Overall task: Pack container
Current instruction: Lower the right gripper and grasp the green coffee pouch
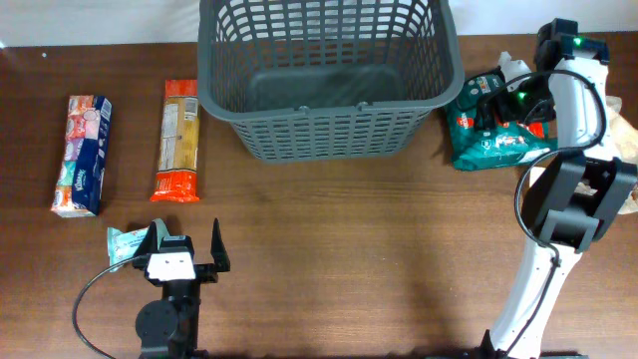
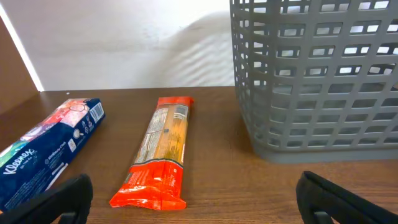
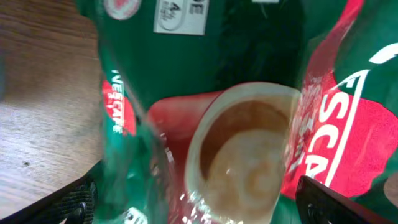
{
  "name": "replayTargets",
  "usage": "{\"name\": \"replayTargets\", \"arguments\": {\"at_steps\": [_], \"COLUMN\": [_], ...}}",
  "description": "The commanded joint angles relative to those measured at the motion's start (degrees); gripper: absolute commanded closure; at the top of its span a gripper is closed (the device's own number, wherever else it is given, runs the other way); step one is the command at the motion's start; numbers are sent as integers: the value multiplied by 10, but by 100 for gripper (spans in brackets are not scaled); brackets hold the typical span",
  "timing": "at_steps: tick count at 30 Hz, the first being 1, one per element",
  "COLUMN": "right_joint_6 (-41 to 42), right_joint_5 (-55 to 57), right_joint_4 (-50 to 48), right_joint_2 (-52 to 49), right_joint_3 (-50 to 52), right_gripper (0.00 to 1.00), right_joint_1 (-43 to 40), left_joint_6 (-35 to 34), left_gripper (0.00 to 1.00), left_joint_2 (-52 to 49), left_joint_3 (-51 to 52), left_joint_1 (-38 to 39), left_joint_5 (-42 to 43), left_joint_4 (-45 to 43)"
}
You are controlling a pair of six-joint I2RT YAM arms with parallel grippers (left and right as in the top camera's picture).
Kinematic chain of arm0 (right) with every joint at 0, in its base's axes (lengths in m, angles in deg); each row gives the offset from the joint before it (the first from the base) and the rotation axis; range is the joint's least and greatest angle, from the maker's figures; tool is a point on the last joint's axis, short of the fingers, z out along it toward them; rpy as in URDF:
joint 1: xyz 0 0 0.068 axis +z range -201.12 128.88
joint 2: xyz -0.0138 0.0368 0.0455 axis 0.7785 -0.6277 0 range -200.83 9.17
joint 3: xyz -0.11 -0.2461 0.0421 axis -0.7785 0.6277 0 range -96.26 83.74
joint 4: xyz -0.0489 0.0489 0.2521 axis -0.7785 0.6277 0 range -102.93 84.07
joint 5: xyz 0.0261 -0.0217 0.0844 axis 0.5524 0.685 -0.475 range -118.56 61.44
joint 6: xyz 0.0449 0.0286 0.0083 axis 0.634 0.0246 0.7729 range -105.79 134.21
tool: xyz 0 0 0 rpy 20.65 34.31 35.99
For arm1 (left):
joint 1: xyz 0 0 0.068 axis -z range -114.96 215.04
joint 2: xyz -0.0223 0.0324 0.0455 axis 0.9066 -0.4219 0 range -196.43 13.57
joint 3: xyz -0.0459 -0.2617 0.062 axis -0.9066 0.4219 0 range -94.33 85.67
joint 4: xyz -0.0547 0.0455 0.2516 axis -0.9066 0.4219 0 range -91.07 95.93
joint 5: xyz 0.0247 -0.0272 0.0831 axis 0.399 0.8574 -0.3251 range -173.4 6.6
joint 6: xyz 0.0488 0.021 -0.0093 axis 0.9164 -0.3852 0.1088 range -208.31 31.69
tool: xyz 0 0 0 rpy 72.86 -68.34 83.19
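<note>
The container [image 1: 329, 130] loses its far rim to the overhead frame's top edge. Right of it, the right arm [image 1: 578, 100] covers part of a green packet [image 1: 493, 148], its print blurred in the wrist close-up. Well in front of the container, to its left, the left gripper [image 1: 186, 244] hides much of a small teal packet [image 1: 122, 242].

"Kleenex" on blue tissue pack [image 2: 48, 151]

Overhead, light is even and fairly bright, with a soft shadow beneath the container [image 1: 329, 130]. The left wrist view is crisp; lattice shadows streak the white wall [image 2: 124, 43] (a bright strip at its left). The right wrist view is blurred, its glossy green packet [image 3: 130, 56] streaked with glare.
</note>
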Motion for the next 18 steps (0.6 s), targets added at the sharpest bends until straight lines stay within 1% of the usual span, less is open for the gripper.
{"name": "replayTargets", "arguments": {"at_steps": [1, 11, 18], "right_joint_6": [7, 18, 18], "right_joint_5": [8, 9, 9], "right_joint_4": [-1, -18, -37], "right_joint_2": [-20, -30, -30], "right_joint_3": [7, 26, 77], "right_gripper": [1, 1, 1], "right_joint_1": [-1, -1, -1], "left_joint_6": [9, 9, 9], "left_gripper": [1, 1, 1], "left_joint_2": [4, 4, 4], "left_joint_3": [1, 1, 1], "left_joint_1": [-2, -2, -2], "left_joint_5": [6, 6, 6], "left_joint_4": [4, 4, 4]}}
